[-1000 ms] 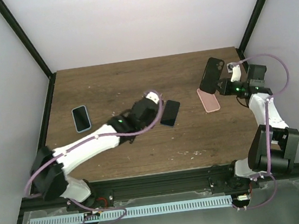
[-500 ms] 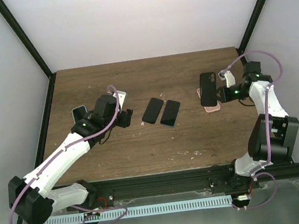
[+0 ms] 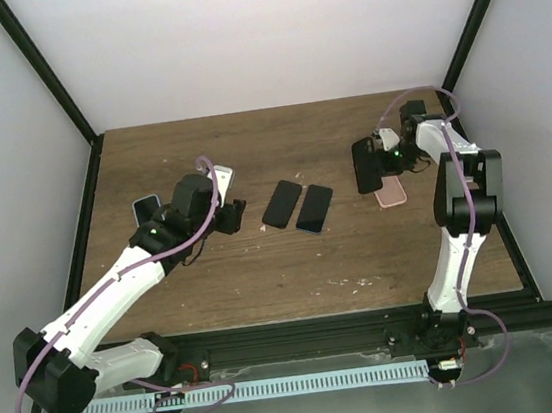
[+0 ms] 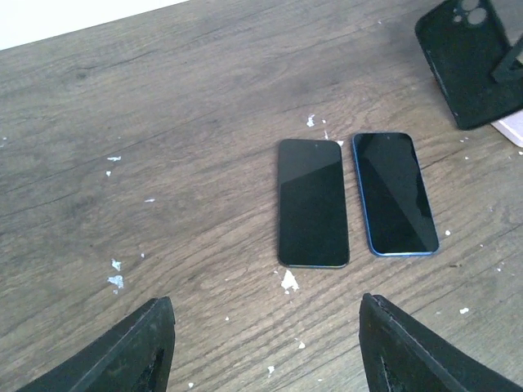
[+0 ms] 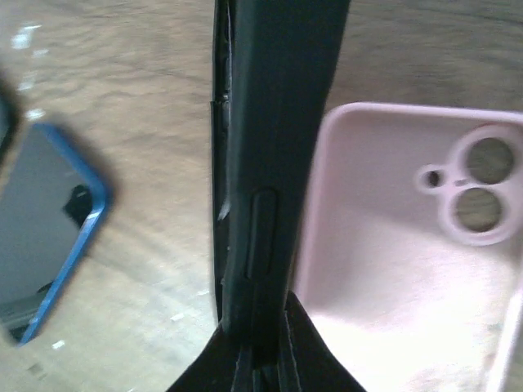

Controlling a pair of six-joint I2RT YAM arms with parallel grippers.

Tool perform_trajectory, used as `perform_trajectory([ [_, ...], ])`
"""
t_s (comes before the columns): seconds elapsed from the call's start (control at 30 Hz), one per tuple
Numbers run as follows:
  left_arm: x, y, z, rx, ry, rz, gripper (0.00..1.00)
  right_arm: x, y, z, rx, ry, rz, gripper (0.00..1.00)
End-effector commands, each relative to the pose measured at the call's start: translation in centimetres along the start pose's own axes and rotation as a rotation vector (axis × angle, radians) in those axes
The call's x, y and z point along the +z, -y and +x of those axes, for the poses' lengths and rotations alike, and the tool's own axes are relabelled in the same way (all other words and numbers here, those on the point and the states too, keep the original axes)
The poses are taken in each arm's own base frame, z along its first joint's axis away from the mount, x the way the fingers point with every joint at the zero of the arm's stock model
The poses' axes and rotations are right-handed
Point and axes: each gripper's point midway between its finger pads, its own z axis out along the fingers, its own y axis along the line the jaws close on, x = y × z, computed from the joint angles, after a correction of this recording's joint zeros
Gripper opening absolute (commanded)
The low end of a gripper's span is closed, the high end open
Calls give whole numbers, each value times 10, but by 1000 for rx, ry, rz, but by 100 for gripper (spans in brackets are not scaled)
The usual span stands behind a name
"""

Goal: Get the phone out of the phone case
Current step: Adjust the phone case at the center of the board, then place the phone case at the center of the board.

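Overhead, caught the right gripper (image 3: 381, 157) clamped on the black phone case (image 3: 364, 165), held on edge by a pink case (image 3: 392, 194) — and the left gripper (image 3: 237, 214) spread wide, empty. From the left wrist, saw a dark phone (image 4: 311, 202) and a blue-rimmed phone (image 4: 395, 193) flat, side by side, beyond parted fingers (image 4: 147, 351). From the right wrist, showed that black case edge-on, pinched tight — contents impossible to tell.
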Motion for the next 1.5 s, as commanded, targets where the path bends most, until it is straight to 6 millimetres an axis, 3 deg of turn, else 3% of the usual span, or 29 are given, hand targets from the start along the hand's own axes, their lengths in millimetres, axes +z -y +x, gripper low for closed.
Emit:
perform_trajectory([
  [0.0,2,5,0,-1,-4,32,62,-4,48,-7,51,-13,199,1],
  [0.3,2,6,0,0,-5,36,62,-51,97,-5,95,61,324,1],
  [0.37,3,6,1,1,-7,38,62,-56,86,-8,68,82,277,1],
  [0.47,3,5,1,1,-7,33,62,-62,43,-13,-13,129,95,1],
  [0.57,5,6,2,4,-12,35,62,-53,2,-2,-103,82,-49,1],
  [0.67,7,7,3,5,-18,38,62,-32,-21,15,-157,-28,-108,1],
  [0.83,7,6,4,10,-19,34,62,-7,-17,40,-101,-174,-117,1],
  [1.03,9,3,5,17,-24,16,62,10,15,53,-73,-264,7,1],
  [1.17,10,0,7,15,-29,0,62,16,36,42,-52,-238,101,16],
  [1.27,13,-7,10,8,-38,-45,64,6,37,20,-60,-154,133,30],
  [1.37,21,-17,17,1,-66,-106,71,-16,27,-1,-68,-59,143,38],
  [1.47,28,-31,25,-17,-101,-174,78,-47,-1,-21,-101,68,116,39],
])
